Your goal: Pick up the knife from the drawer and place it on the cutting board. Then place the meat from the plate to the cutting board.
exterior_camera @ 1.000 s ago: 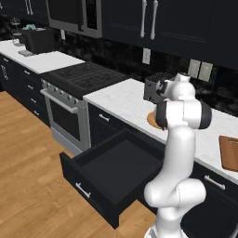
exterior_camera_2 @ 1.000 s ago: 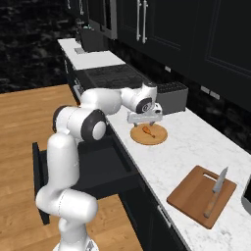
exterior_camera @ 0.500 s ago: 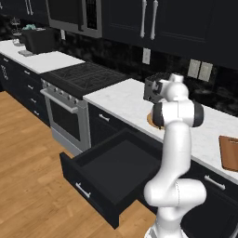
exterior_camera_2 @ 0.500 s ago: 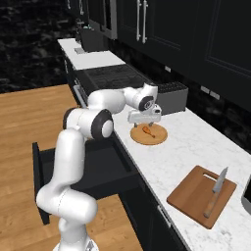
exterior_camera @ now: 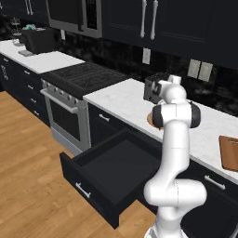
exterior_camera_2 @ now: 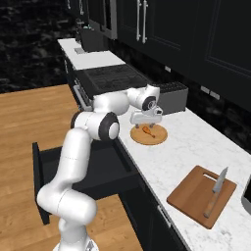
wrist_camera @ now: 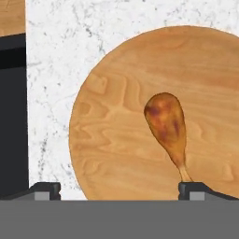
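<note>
1. Drawer point(exterior_camera: 104, 179) hangs open at the left, below the counter point(exterior_camera_2: 196, 147).
2. Jaws released and spread wide, holding nothing; gripper point(exterior_camera_2: 147, 119) hovers over the round plate point(wrist_camera: 116, 140).
3. Meat point(wrist_camera: 166, 123), a drumstick, lies on the plate; in the hand view its thin bone end points at one fingertip, off-centre between the jaws.
4. Far right: knife point(exterior_camera_2: 215, 191) already on the cutting board point(exterior_camera_2: 193, 201).

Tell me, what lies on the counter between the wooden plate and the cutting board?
Nothing: in the right base view, bare white counter runs from the plate to the cutting board.
</note>
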You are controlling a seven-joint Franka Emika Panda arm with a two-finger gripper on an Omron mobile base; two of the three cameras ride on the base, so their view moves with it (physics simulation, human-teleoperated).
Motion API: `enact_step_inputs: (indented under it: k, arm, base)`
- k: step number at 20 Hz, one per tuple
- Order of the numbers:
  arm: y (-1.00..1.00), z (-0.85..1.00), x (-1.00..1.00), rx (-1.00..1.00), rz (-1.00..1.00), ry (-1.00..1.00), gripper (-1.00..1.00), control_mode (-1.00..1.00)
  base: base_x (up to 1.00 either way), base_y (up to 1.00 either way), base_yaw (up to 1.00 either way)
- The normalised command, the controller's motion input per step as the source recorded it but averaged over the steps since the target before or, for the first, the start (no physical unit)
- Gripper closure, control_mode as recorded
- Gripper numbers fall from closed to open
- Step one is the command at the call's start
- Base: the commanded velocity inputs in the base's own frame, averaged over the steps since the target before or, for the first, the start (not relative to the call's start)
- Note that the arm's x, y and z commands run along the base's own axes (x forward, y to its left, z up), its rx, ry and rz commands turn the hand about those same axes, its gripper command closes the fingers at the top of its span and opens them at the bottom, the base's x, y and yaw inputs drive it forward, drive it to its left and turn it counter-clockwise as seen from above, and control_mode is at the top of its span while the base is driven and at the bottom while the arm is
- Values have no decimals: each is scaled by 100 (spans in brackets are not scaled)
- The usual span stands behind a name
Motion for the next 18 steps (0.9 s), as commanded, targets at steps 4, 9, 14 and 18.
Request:
enact_step_inputs:
  k: [4,9,14,18]
  arm:
    - [0,-51,1,0,7,3,-100,-100]
    - [-3,-7,22,0,9,1,-100,-100]
    - [-2,0,35,0,7,2,-100,-100]
    - [0,-11,19,0,5,5,-100,-100]
  base:
    - [0,0,0]
    - [0,0,0]
    - [0,0,0]
    - [0,0,0]
